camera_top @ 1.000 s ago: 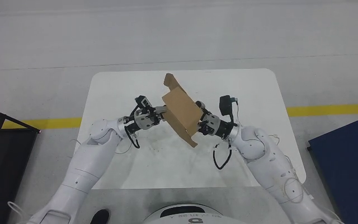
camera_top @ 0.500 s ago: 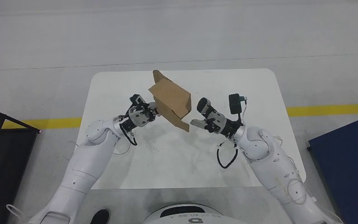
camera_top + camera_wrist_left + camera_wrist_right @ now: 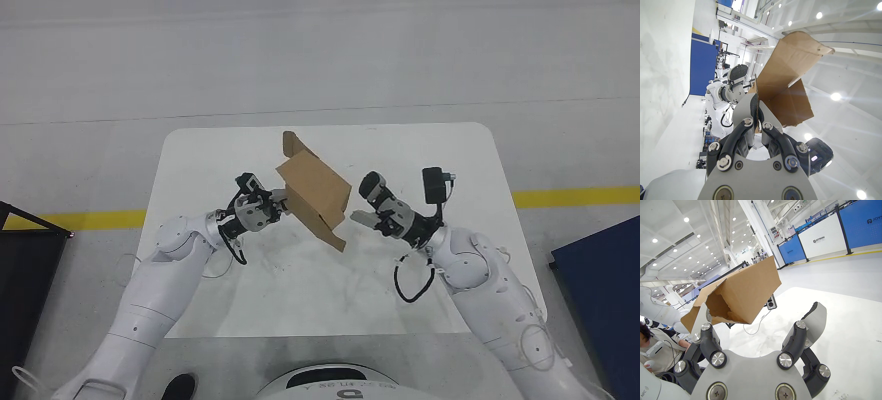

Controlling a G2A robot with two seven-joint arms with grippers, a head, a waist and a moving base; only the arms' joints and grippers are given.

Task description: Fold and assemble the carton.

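The brown carton (image 3: pixel 315 195) hangs tilted above the middle of the white table (image 3: pixel 450 160), partly opened, with one flap sticking up at its far end. My left gripper (image 3: pixel 272 207) is shut on a side edge of the carton (image 3: pixel 785 91), its pads pinching the cardboard (image 3: pixel 757 111). My right gripper (image 3: pixel 362 208) stands open just beside the carton's near, lower end. In the right wrist view the open end of the carton (image 3: pixel 745 291) lies just beyond the spread gripper (image 3: pixel 761 315), and a loose flap overlaps one finger (image 3: pixel 703 315).
Bare tabletop (image 3: pixel 829 306) lies under and around both arms. A yellow floor line (image 3: pixel 580 196) shows on both sides of the table. A black frame (image 3: pixel 20 250) stands off the left side and a blue object (image 3: pixel 610 280) off the right.
The right gripper has come away from the carton's lower end and drawn back to the right. The carton, still in the left gripper, has swung and shifted slightly left.
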